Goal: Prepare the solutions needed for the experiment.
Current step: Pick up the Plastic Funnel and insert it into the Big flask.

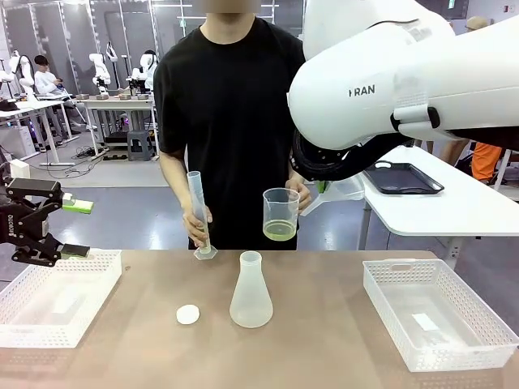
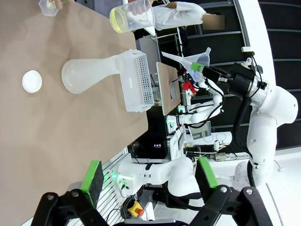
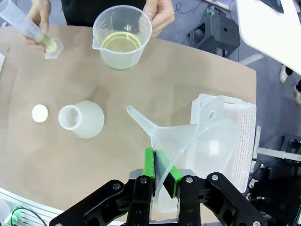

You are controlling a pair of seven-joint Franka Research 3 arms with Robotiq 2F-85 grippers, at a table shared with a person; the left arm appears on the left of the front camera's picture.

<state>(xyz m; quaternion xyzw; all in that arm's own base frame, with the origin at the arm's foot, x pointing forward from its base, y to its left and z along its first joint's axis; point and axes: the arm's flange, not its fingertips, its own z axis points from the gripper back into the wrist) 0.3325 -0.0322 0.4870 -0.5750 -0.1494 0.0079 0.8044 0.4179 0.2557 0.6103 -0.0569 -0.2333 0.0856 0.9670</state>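
Solutions (image 3: 121,43) pool in beaker (image 3: 123,21); right claw (image 3: 162,172) pinches funnel (image 3: 188,141); left claw (image 2: 149,174) spread.

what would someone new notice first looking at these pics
Probably the person at the far side, holding a beaker with a shallow layer of yellow-green solution and a graduated cylinder whose base rests on the table. Next, the right gripper shut on a clear funnel above the table, and the conical flask at mid-table.

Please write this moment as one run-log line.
left tool: open | right tool: shut on clear plastic funnel | person: holds translucent beaker of yellow-green liquid, translucent graduated cylinder
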